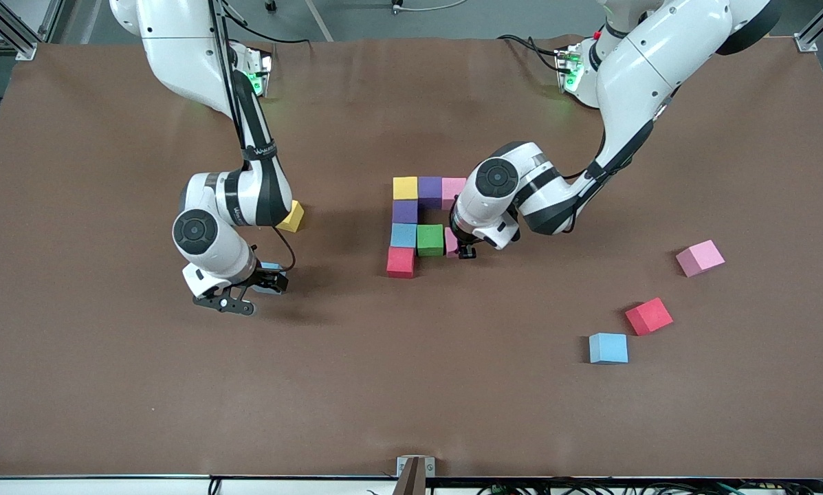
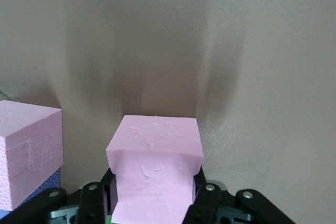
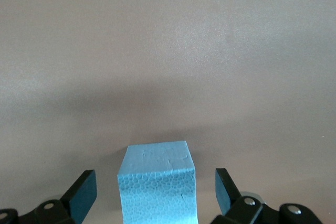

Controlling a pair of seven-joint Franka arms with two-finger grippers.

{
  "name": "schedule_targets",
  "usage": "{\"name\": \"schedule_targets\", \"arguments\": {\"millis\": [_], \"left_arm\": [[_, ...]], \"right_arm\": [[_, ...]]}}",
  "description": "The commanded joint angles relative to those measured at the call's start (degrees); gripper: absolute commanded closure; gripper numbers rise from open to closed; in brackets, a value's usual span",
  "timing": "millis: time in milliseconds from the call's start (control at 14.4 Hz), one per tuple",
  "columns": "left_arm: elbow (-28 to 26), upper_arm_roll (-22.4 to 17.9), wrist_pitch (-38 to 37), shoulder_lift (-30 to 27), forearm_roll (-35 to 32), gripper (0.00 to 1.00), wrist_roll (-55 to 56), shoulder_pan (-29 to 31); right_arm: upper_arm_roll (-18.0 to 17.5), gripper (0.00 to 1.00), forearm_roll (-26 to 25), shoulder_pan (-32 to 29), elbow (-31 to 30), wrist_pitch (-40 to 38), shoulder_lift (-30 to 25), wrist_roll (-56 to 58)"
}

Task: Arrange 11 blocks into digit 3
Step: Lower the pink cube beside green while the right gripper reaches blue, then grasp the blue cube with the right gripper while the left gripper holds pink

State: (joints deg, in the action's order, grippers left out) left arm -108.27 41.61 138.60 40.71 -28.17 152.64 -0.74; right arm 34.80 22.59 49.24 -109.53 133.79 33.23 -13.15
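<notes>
1. Nearest the front camera, well off the figure toward the left arm's end: loose blue cube [image 1: 608,348], then red cube [image 1: 649,316], then pink cube [image 1: 700,258]. All apart from each other.
2. Right gripper [image 1: 263,287] sits low, well off the figure toward the right arm's end, fingers spread wide either side of a blue block [image 3: 157,184], not touching it. Arm looks parked over its next pick.
3. Figure [image 1: 411,227] mid-table: red nearest, then a blue-green row, purple above blue, and yellow-purple-pink as the farthest row.
4. Left gripper [image 1: 461,249] is clamped on a pink block [image 2: 155,174], down beside the green cube [image 1: 430,239]. My read: it completes the middle row.
5. Yellow cube [image 1: 291,217] is half hidden by the right arm, farther back than the right gripper.
6. Handling: foam dents visibly under the pads, so light, soft and grippy. Take cubes on two opposite flat faces, centred, gentle squeeze; neighbours will shove easily.
</notes>
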Motion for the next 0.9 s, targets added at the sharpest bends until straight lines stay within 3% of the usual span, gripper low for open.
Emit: {"name": "schedule_targets", "arguments": {"millis": [0, 277, 693, 832], "left_arm": [[-0.4, -0.4, 1.1, 0.0, -2.2, 0.76, 0.6, -0.6], [-0.4, -0.3, 1.2, 0.0, -2.5, 0.76, 0.6, -0.7], [-0.3, -0.3, 1.2, 0.0, -2.6, 0.73, 0.6, -0.8], [-0.3, -0.3, 1.2, 0.0, -2.6, 0.71, 0.6, -1.3]], "right_arm": [[-0.3, 0.0, -0.4, -0.3, -4.4, 1.4, -3.6, 3.4], [-0.5, 0.0, 0.0, -0.3, -9.1, 7.9, -4.6, 3.4], [-0.7, 0.0, 4.3, 0.2, -9.3, 8.2, -4.5, 3.4], [-0.7, 0.08, 4.9, 0.5, -9.4, 8.0, -4.5, 3.3]]}}
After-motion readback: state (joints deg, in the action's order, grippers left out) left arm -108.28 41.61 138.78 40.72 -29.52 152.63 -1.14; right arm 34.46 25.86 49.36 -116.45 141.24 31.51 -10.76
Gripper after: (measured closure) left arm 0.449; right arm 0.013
